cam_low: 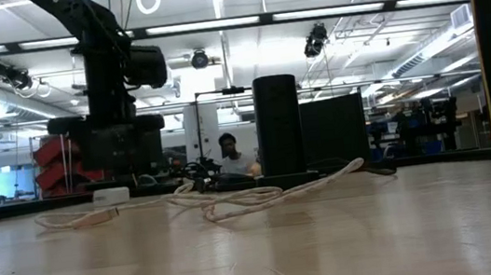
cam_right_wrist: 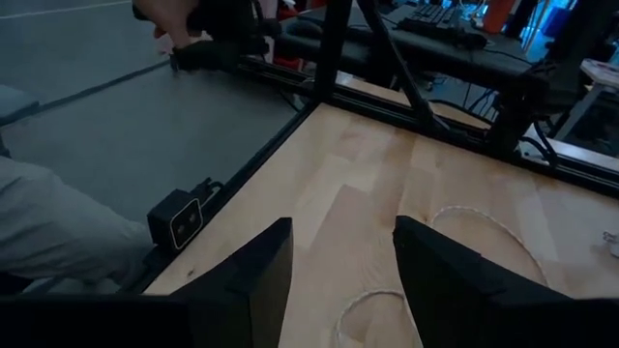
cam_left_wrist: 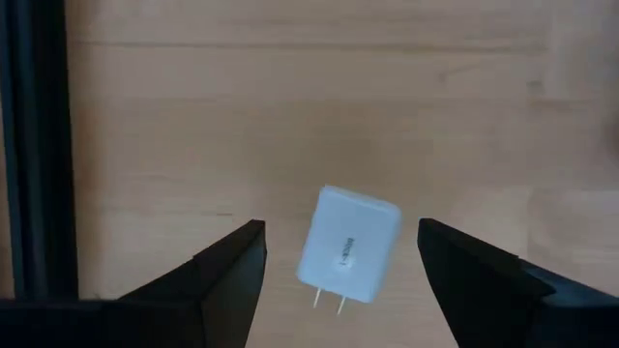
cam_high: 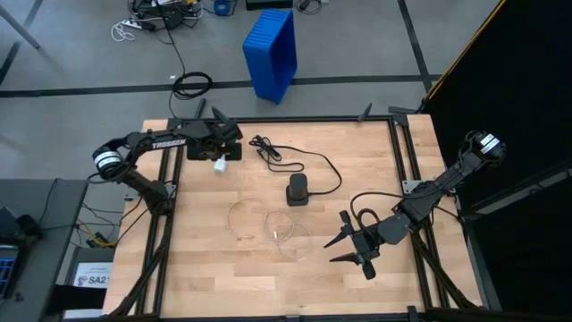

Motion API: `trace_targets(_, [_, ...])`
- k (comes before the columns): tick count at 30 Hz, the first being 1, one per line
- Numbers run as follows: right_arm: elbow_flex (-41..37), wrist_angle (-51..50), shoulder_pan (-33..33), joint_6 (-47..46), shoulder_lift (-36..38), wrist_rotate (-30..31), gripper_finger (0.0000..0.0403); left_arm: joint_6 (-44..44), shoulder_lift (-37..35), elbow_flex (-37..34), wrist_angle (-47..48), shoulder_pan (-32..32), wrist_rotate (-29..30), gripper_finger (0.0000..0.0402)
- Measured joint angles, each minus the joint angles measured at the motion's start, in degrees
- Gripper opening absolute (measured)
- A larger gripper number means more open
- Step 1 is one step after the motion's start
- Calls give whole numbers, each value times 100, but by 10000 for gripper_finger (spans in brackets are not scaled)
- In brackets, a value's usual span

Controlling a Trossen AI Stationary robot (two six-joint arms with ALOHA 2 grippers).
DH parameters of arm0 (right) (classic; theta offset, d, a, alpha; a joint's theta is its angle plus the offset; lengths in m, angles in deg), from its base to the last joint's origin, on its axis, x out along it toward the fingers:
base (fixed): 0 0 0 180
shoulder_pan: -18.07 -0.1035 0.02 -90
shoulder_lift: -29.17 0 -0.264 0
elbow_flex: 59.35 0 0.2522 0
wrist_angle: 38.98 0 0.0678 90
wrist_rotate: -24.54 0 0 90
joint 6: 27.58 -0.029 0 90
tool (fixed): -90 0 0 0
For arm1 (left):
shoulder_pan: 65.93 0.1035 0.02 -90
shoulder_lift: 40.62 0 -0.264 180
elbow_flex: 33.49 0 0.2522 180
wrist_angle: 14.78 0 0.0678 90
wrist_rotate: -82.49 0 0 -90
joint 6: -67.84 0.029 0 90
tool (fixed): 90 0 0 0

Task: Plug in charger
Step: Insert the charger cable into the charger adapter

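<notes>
The left gripper (cam_left_wrist: 338,280) hangs with its fingers spread wide on either side of the charger (cam_left_wrist: 348,245), apparently lined up to close on it; nothing is touching yet. The charger (cam_high: 219,164), a small white cube with two metal prongs showing, lies flat on the wooden table (cam_high: 206,268) near the far left edge. A white cable (cam_high: 268,228) loops at mid-table beside a black power block (cam_high: 298,190) with its dark cord (cam_high: 295,161). The right gripper (cam_high: 355,249) waits open and empty near the front right, well apart.
</notes>
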Motion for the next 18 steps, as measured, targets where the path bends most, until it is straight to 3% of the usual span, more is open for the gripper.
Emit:
trace_targets(10, [0,-27,7,-3,1,6,158,450,1041,0,-166,11,-597,253])
trace_targets(18, [0,-38,7,-15,-1,8,158,641,1202,48,-232,9,-573,226])
